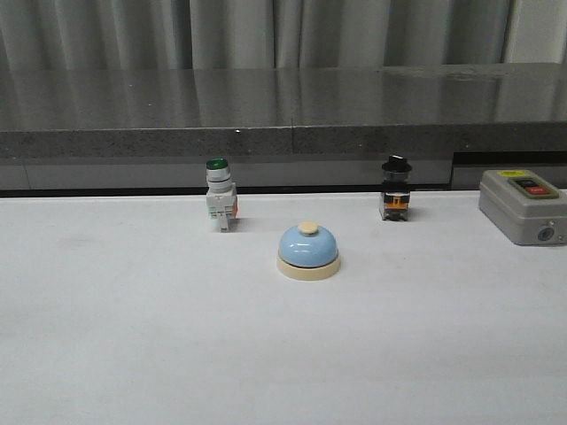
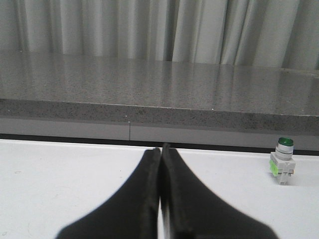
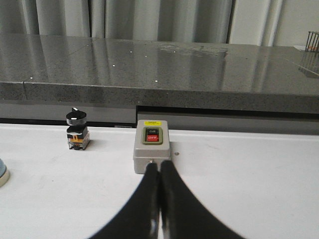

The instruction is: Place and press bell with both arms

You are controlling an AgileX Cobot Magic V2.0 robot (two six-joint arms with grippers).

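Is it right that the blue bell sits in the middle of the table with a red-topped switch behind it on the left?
Not quite. The switch behind the bell on the left has a green top, not red. The front view shows it clearly, and the left wrist view shows the same green cap. The rest holds: the blue bell sits mid-table.

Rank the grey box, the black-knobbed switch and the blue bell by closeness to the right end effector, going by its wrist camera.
1. Grey switch box, directly ahead of the right end effector.
2. Black-knobbed switch, farther back, by the ledge.
3. Blue bell, only partly visible at the frame edge.
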